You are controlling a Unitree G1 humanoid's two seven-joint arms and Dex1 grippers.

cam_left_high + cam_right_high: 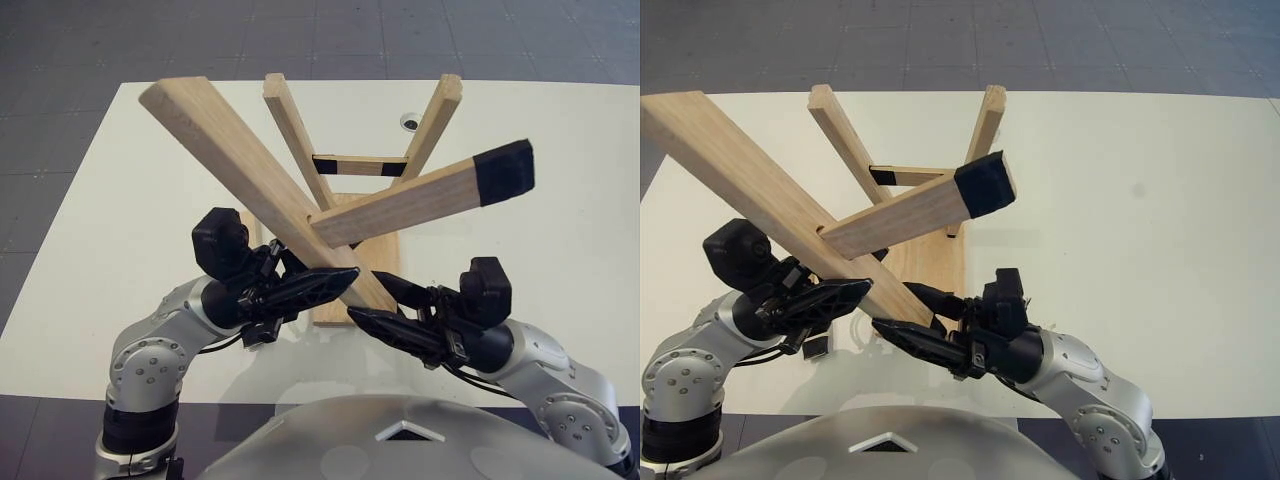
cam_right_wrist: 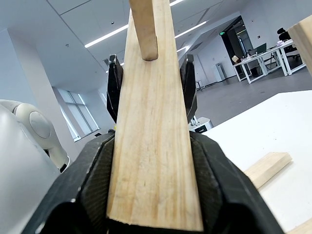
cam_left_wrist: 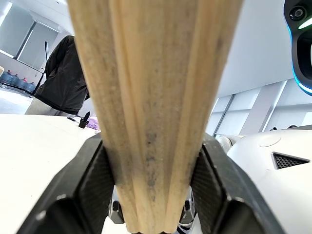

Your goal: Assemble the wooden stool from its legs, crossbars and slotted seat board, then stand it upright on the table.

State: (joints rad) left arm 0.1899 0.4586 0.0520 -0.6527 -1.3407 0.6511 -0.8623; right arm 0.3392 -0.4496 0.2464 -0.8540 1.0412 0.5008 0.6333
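Left gripper [image 1: 345, 280]: we found it clenched on the long leg [image 1: 240, 165]; in its wrist view the black fingers [image 3: 83, 195] pressed both flanks of the wood.
Right gripper [image 1: 365, 296]: we saw it gripping the same long leg, closer to its lower end, just beside the left gripper; in its wrist view the fingers [image 2: 97, 185] sat tight on the wood, with the other gripper's fingers farther along the same piece.
Long leg: it was held off the bench [image 1: 120, 230], tilted, and rose from the two grippers toward the far left.
Black-tipped piece [image 1: 420, 195]: we saw it joined to the long leg near its middle, slanting up to the right, its black end in the air.
Seat board [image 1: 335, 315]: it lay flat on the bench under the held parts, in front of the grippers.
Far legs: two stood up from the seat board, one leaning left [image 1: 290, 125] and one leaning right [image 1: 437, 115].
Crossbar [image 1: 360, 165]: it spanned between the two far legs, with dark ends.
Bench hole [image 1: 410, 122]: we noted a small round opening beyond the stool.
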